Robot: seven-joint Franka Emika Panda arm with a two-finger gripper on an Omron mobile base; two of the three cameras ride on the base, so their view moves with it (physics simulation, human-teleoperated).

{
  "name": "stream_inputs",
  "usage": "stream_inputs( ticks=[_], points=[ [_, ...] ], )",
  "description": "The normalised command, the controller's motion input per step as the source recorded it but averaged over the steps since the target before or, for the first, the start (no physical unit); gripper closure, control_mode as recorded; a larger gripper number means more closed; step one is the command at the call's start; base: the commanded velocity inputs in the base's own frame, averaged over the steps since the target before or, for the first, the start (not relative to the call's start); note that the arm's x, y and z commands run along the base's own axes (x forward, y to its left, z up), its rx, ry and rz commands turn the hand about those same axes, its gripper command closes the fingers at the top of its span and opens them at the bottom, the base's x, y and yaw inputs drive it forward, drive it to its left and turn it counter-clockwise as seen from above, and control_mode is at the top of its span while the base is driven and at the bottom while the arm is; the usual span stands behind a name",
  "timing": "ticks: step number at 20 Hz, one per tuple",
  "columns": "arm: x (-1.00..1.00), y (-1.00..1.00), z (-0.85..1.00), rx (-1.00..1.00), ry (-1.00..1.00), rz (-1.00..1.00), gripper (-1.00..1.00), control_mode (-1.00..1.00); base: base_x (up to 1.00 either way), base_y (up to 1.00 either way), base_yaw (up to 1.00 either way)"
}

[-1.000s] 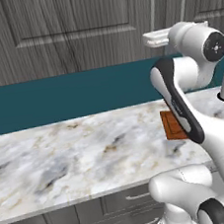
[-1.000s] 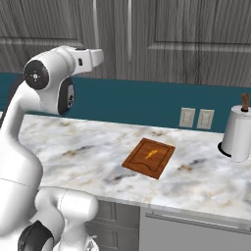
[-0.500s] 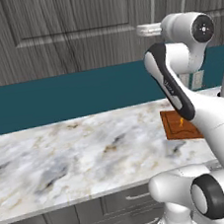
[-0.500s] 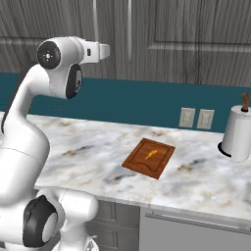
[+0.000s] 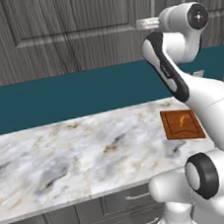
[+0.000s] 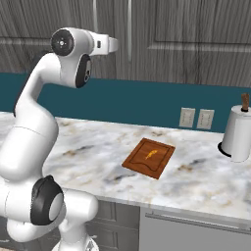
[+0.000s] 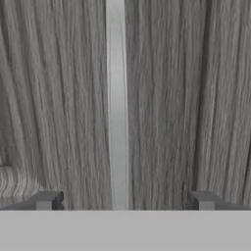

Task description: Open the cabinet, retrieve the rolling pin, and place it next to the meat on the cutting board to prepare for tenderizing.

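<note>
The claw [image 7: 122, 201] stands wide open and holds nothing. In the hand view its two dark fingertips [image 7: 46, 200] rise at the lower left and lower right, and the slim silver handle [image 7: 115, 98] of the cabinet [image 7: 186, 98] runs straight up between them, slightly left of centre. The handle's long axis is vertical, at right angles to the line across which the claw closes. The handle lies directly ahead of the claw, close to it but, as judged, not yet between the fingertips. The coming move is therefore a short forward advance, then closure on the bar.

The cabinet door is closed, and the rolling pin is presumably behind it. The cutting board [image 6: 149, 158] lies flat on the bench [image 6: 196, 181], well below and to the right of the claw, with the meat [image 6: 149, 156] near its centre. A paper towel roll [image 6: 238, 138] stands at the far right of the bench.

Compared with one second ago, the hand has risen and swung toward the cabinet door. The claw opening is unchanged. Board and meat have not moved.
</note>
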Motion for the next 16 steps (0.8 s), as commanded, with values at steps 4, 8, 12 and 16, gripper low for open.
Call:
stream_inputs(
  ticks=[4,8,12,16],
  points=[
    [0.37,0.0,0.0,-0.03,0.01,0.0,-1.0,-1.0,0.0,0.0,0.0],
    [0.39,0.0,0.0,-0.03,0.0,0.0,-1.0,-1.0,0.0,0.0,0.0],
    [0.43,0.04,0.0,-0.01,0.0,0.0,1.0,-1.0,0.0,0.0,0.0],
    [0.4,0.1,0.0,0.0,0.0,0.0,1.0,-1.0,0.0,0.0,0.0]
  ],
)
